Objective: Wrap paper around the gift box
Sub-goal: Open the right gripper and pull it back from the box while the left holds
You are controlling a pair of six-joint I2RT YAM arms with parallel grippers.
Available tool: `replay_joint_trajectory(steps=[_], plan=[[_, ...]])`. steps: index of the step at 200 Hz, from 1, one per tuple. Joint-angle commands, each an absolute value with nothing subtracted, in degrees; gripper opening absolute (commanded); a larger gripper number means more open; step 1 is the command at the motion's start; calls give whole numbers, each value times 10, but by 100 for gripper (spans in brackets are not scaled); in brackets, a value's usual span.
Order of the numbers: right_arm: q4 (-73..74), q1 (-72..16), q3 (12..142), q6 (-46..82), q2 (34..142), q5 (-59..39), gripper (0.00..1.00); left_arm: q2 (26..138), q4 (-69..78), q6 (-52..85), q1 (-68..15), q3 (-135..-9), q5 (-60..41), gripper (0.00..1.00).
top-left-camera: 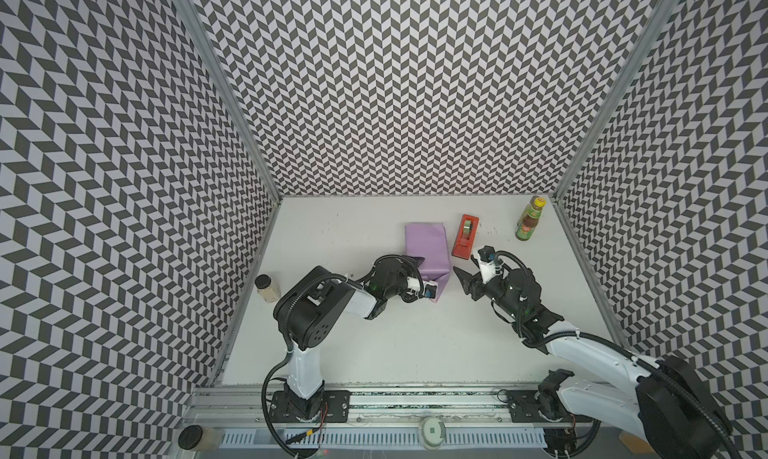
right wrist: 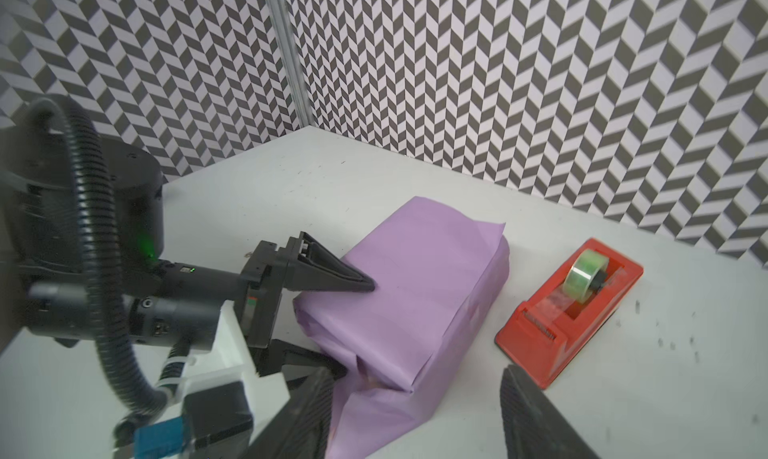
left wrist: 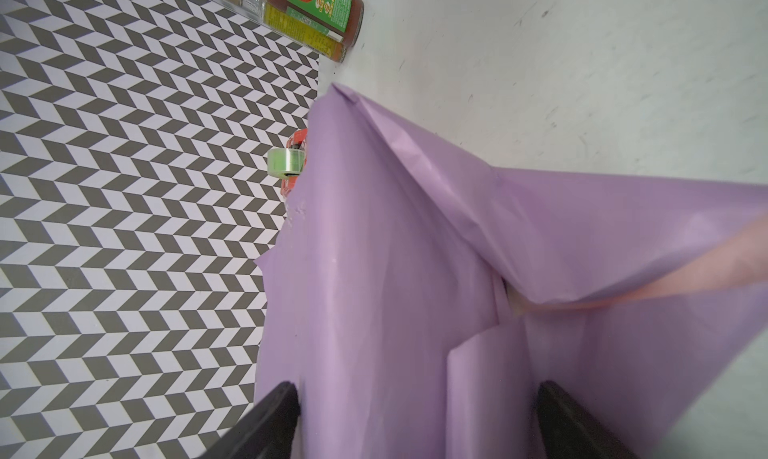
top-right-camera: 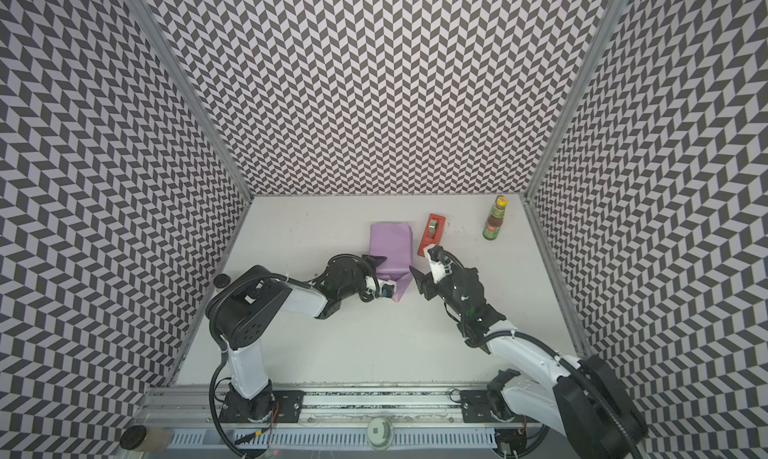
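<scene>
The lilac paper lies folded around a low block in mid-table; the gift box itself is hidden under it. At the near end a loose flap spreads on the table, with a strip of the pink face showing. My left gripper stands open across that near end, one finger lying on the top face and the other low by the flap. My right gripper is open beside the parcel's near right corner and holds nothing.
A red tape dispenser sits just right of the parcel. A sauce bottle stands at the back right. A jar stands by the left wall, another jar on the front rail.
</scene>
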State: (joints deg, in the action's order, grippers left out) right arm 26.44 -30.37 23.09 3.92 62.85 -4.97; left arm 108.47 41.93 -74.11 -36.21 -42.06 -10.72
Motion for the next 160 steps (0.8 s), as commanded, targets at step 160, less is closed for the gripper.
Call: replay_joint_trajectory(steps=[160], plan=[[283, -353, 257, 417, 868, -195, 54, 1104, 396, -760, -357, -427, -116, 91]])
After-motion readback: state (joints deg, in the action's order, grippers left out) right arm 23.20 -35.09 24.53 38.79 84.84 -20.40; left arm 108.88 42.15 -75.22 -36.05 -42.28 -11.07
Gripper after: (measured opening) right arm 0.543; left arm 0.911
